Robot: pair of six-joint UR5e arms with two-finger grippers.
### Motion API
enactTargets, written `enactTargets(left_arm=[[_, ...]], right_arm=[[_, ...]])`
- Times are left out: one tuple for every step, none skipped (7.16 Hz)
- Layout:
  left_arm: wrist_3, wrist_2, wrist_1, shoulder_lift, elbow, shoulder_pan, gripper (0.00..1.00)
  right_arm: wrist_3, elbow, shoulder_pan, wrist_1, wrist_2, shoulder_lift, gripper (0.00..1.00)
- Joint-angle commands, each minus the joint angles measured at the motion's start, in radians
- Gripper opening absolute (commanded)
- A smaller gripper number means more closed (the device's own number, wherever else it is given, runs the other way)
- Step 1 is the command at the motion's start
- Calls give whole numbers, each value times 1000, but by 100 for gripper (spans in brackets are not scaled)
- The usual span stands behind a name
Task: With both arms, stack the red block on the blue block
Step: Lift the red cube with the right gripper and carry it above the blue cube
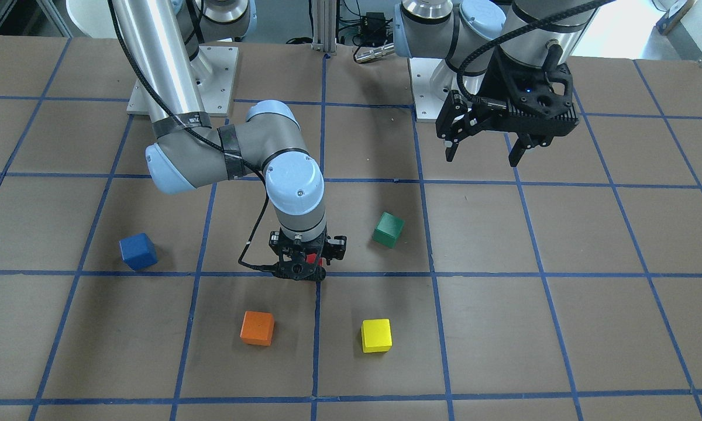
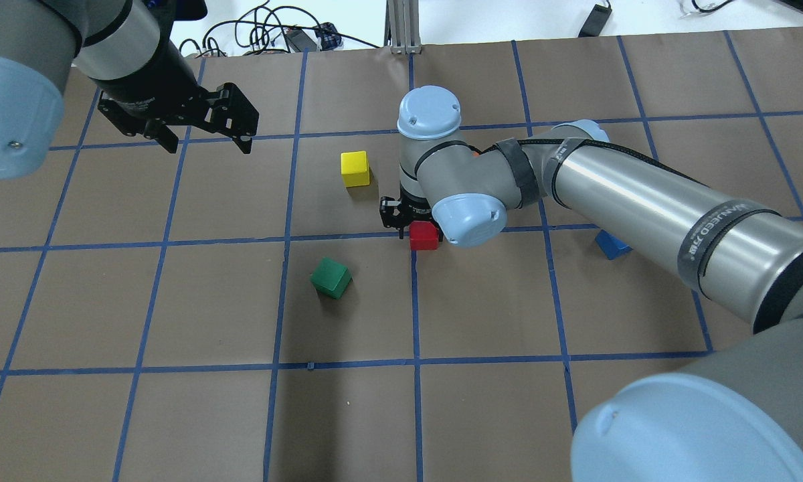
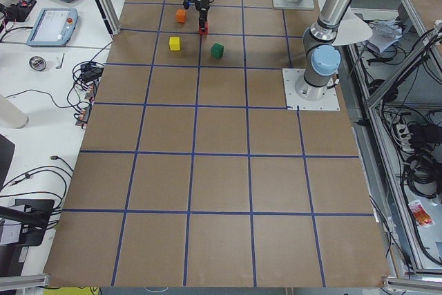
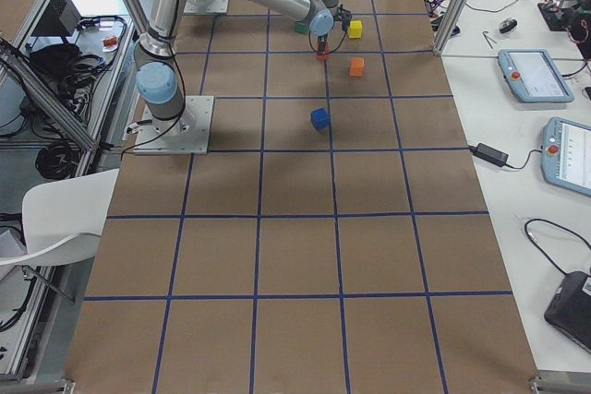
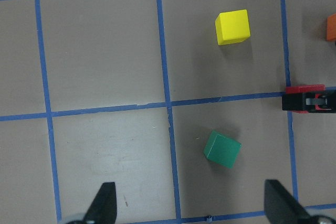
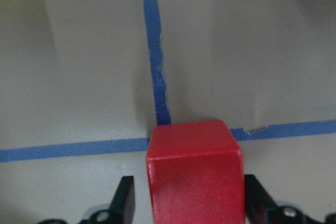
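Note:
The red block (image 2: 423, 236) sits on the table at a crossing of blue tape lines. My right gripper (image 1: 304, 266) is lowered over it. In the right wrist view the red block (image 6: 194, 169) lies between the two fingers (image 6: 125, 199), with a narrow gap showing on one side. The blue block (image 1: 138, 251) stands alone on the table, apart from the gripper and partly behind the right arm in the overhead view (image 2: 612, 246). My left gripper (image 1: 482, 156) is open and empty, and hovers high near its base.
A green cube (image 1: 388, 229), a yellow cube (image 1: 376, 335) and an orange cube (image 1: 257, 327) stand around the red block, each about a block's width or more away. The table (image 1: 561, 292) is brown with a blue tape grid.

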Motion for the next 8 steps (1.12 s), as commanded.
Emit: enactTargets(left_arm=[[0,0,0,1,-4,0,100],[0,0,0,1,-9,0,100],[0,-2,0,1,-6,0,100],[0,-2,0,1,-7,0,100],[0,-2,0,1,-8,0,100],[0,-2,0,0,-8,0,100],[0,-2,0,1,-8,0,100],[0,-2,0,0,-6,0,100]], right_arm=[[-1,-5,-2,12,-2,-11,0],[-10,-6,-8,48,-7,-55,0],[-21,-11,-34,116,-7,-118,0],[-42,-9,-74,189,-10,-185,0],[-100,-5,-141,296,-12,-257,0],[-184,0,-208,385,-13,-322,0],[-276,3,-274,452,-30,-374,0],[-350,6,-326,505,-97,-391,0]])
